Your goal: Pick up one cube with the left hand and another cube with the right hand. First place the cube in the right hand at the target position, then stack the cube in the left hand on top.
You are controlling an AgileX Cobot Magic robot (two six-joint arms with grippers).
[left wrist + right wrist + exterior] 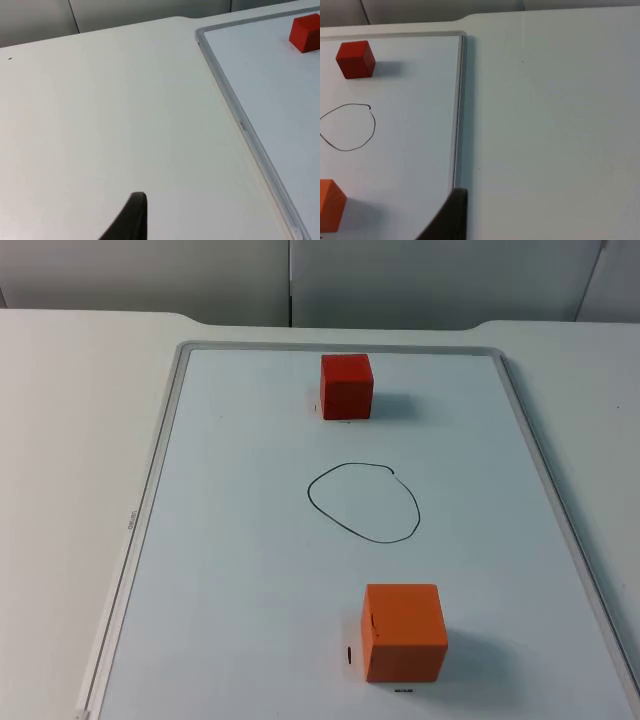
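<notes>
From above, a red cube (346, 386) sits near the whiteboard's (200, 540) far edge and an orange cube (403, 632) near its front edge, a drawn circle (362, 502) between them – nothing blocks either.

The left wrist view shows the left gripper's fingertip (131, 220) over bare table (100, 125) beside the board; open or closed cannot be told.

The right wrist view is likewise (fingertip (451, 217) at the board's frame). Both cubes look rigid and light – best squeezed across opposite flat faces.

A white bench (70, 420) carries a flat whiteboard with a silver frame (152, 475), lying lengthwise. Behind the bench stands a grey partition wall (150, 275) in panels.
</notes>
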